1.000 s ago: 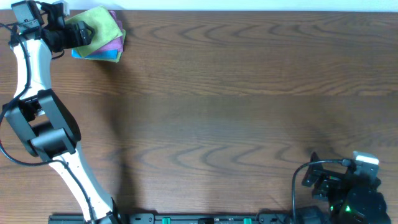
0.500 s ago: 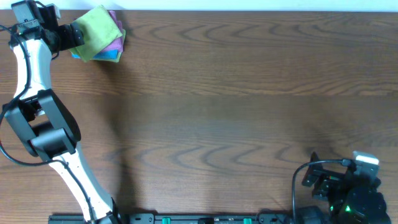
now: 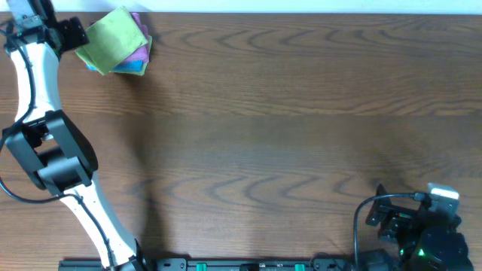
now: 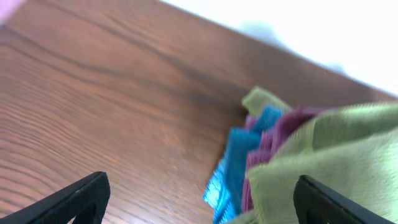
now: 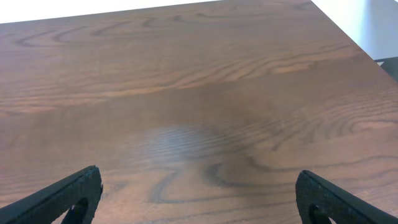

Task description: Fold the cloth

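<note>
The lime-green cloth (image 3: 114, 36) lies folded on top of a purple cloth (image 3: 139, 53) and a blue cloth (image 3: 126, 67) at the table's far left back corner. In the left wrist view the green cloth (image 4: 339, 152) fills the right side, above the purple (image 4: 281, 132) and blue (image 4: 239, 163) layers. My left gripper (image 3: 74, 31) sits just left of the stack, open, with nothing between its fingers (image 4: 81, 198). My right gripper (image 3: 385, 214) rests at the front right, open over bare wood (image 5: 199, 205).
The wooden table (image 3: 286, 128) runs to a white back edge (image 3: 301, 6) right behind the stack. The left arm (image 3: 45, 150) stretches along the left side. The right arm's base (image 3: 429, 241) sits at the front right corner.
The left gripper has drawn back to the left, off the green cloth, which stays on the stack. The right arm has not moved.
</note>
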Controlling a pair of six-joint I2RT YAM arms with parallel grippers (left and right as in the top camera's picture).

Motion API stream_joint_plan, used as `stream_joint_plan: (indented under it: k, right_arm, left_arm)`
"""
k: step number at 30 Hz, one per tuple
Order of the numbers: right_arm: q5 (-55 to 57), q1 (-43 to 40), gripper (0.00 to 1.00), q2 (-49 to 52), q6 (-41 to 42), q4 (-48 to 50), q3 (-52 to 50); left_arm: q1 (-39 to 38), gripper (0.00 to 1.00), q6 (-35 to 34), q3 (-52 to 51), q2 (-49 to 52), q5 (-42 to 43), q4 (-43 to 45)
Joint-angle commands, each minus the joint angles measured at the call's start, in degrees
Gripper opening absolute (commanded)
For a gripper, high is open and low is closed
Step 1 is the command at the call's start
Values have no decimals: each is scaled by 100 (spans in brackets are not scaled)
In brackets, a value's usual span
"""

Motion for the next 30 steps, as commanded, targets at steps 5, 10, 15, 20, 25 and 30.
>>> stream_joint_plan:
  k: [5,10,15,20,25,30]
  right_arm:
    - [76,-31,99,7,48,-7,-48]
    - [76,-31,99,7,48,-7,-48]
    - [76,-31,99,7,48,-7,-48]
    - [76,-31,99,7,48,-7,-48]
    - [76,-31,99,7,48,-7,-48]
    - [76,-31,99,7,48,-7,-48]
  left_arm:
    - [0,95,-151,861,-249,-120,-669]
    - [-26,6,-138,1386,-249,1714,-1799]
    - [42,6,-466,1204,-205,4096,-1530]
    - [39,6,-901,1174,7,5108,-1099]
    - [61,6,-1578,1174,306,5888,-391]
    - [52,6,-1864,1174,841,6435,-367]
